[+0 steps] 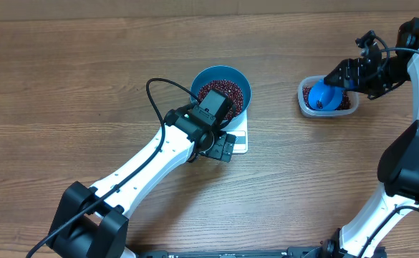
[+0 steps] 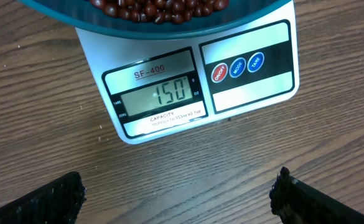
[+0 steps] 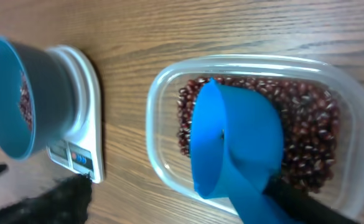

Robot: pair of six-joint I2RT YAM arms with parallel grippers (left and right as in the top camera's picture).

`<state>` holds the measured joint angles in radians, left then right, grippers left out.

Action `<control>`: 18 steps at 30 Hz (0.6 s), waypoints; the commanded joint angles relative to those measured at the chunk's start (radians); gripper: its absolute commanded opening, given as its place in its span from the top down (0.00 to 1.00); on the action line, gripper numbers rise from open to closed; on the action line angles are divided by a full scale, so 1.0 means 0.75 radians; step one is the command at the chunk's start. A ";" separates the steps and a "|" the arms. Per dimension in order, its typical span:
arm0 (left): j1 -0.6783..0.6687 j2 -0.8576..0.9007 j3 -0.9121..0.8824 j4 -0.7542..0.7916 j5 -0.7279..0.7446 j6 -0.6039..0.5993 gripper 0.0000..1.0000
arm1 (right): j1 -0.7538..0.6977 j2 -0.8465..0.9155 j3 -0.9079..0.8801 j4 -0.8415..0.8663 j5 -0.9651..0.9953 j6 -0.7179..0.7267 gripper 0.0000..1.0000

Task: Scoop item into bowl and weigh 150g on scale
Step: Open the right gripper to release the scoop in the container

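The blue bowl point(image 1: 222, 80) stands on the white scale point(image 1: 239, 136) and holds dark red-brown beans point(image 1: 220, 89). In the left wrist view the scale point(image 2: 250, 87) shows 150 on its display, with the bowl's rim point(image 2: 169, 26) above it. My left gripper point(image 1: 220, 145) hovers over the scale's front edge, open point(image 2: 178, 196) and with nothing between its fingers. My right gripper point(image 1: 340, 77) is at the clear tub point(image 1: 301, 97), open point(image 3: 182, 205). The blue scoop point(image 3: 238, 143) lies on the beans point(image 3: 306, 124) in the tub, its handle against the right finger point(image 3: 306, 202).
The right wrist view also catches the bowl point(image 3: 38, 93) on the scale point(image 3: 88, 124) to the left of the tub point(image 3: 163, 93). Bare wooden table point(image 1: 87, 79) surrounds everything. The left arm reaches in from the lower left, the right arm from the right edge.
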<state>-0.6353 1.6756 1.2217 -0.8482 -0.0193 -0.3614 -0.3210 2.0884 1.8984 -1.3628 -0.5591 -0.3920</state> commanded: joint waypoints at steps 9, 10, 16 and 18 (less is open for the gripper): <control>0.001 -0.026 -0.013 0.001 -0.014 -0.012 0.00 | -0.008 0.012 0.042 0.169 0.486 0.374 0.02; 0.001 -0.026 -0.013 0.001 -0.014 -0.012 0.00 | -0.008 0.013 0.042 0.188 0.509 0.400 0.01; 0.001 -0.026 -0.013 0.001 -0.014 -0.012 0.00 | -0.007 0.022 0.039 0.327 0.543 0.458 0.00; 0.001 -0.026 -0.013 0.001 -0.014 -0.012 0.00 | -0.007 0.022 0.014 0.402 0.556 0.459 0.00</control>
<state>-0.6353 1.6756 1.2213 -0.8478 -0.0196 -0.3614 -0.3210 2.0907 1.8984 -1.1038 -0.1829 -0.0837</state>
